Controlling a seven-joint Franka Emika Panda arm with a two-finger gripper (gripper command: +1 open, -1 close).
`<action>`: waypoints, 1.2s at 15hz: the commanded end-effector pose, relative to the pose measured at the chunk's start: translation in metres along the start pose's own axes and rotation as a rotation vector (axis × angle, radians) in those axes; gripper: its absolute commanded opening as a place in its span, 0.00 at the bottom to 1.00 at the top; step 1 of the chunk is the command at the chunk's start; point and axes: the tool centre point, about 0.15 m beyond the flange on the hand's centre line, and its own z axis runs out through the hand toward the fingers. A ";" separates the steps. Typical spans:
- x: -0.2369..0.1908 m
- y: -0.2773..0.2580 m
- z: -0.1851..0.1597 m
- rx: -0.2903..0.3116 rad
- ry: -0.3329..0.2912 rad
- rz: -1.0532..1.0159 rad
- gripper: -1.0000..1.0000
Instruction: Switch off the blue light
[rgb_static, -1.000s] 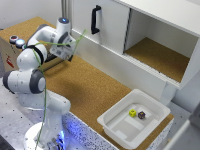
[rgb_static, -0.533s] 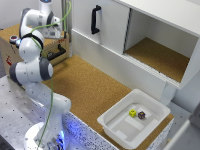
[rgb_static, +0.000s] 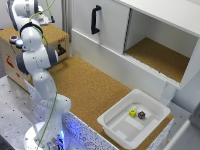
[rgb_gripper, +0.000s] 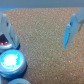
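The arm has swung up and away to the far left of the exterior view. A second ago it leaned low over the brown box (rgb_static: 57, 37); half a second ago it was already standing taller. Now its top end is up by the far left corner, over the box.

The wrist view looks down on the cork top. The blue light (rgb_gripper: 11, 61) is glowing there, so it is still on. A red button (rgb_gripper: 5, 43) sits just beside it, and part of another button (rgb_gripper: 20, 81) shows at the edge.

The tool (rgb_gripper: 40, 30) is wide open and holds nothing. Its two fingers (rgb_gripper: 72, 27) hang above the cork. The blue light is off to one side of the tool, close to one finger, not under the middle. I think the tool must move over the light and push down.

The white tray (rgb_static: 120, 127) with two small things stays on the table at the near right.
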 end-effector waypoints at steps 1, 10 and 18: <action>0.023 -0.026 0.005 -0.027 -0.151 0.001 0.00; 0.022 -0.060 0.042 0.028 -0.204 -0.113 0.00; 0.028 -0.063 0.076 0.046 -0.258 -0.097 0.00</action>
